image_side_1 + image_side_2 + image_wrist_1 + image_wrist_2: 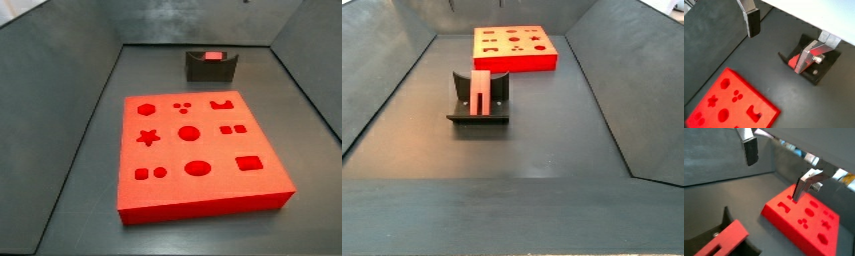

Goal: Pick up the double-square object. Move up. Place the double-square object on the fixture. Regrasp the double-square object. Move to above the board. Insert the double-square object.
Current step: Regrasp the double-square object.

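The double-square object [481,92] is a small red-pink block resting in the notch of the dark fixture [460,104]. It also shows in the other side view [211,56] and in both wrist views [793,61] [724,240]. The board [201,150] is a thick red slab with shaped holes, lying apart from the fixture [211,70]. My gripper [777,52] is open and holds nothing, with its fingers [751,22] wide apart, well above the floor. In a wrist view the gripper [773,182] hangs above the board [807,220] and the fixture [731,218]. The gripper is almost wholly out of both side views.
Dark sloping walls enclose the floor on all sides [80,90]. In a side view the board [516,48] lies at the far end and the fixture stands in the middle. A white surface [817,15] lies beyond the wall.
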